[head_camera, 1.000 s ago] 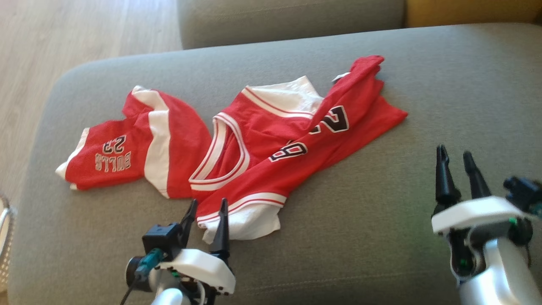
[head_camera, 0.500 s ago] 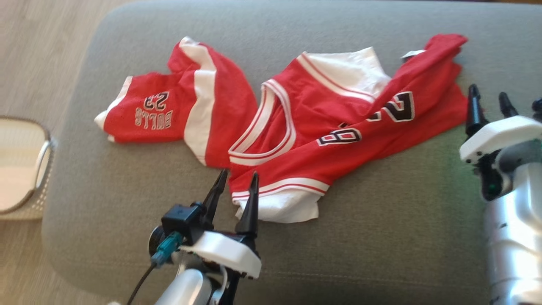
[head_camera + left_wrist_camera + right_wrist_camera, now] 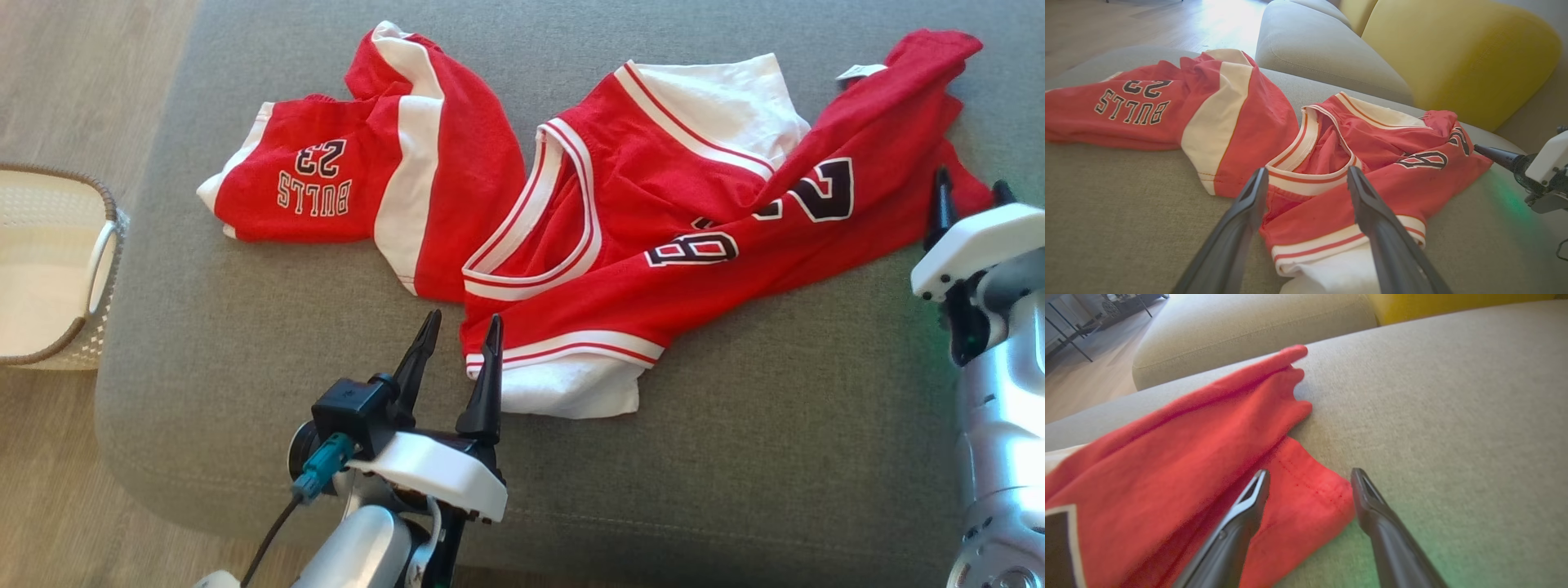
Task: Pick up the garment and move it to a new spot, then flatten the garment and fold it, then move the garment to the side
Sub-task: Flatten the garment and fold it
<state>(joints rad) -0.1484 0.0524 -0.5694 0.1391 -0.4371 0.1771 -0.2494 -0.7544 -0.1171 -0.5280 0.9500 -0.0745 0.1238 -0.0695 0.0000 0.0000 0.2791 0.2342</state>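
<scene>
Currently shows the red jersey [image 3: 653, 245] lying rumpled across the grey sofa cushion [image 3: 735, 457], just beside red shorts [image 3: 482, 180] (lettered BULLS 23, upside down in the head view), well apart from a white basket [image 3: 102, 314] on the floor. Finds the left gripper [image 3: 463, 318] released, fingers spread either side of the jersey's near white-trimmed edge, clasping nothing. Puts the right gripper [image 3: 971, 186] likewise agape, with the jersey's far red corner between its fingers.

Silver forearms [image 3: 1000, 425], white wrist housings [image 3: 433, 478], tapered black fingers [image 3: 487, 384], teal cable plug [image 3: 322, 475].
</scene>
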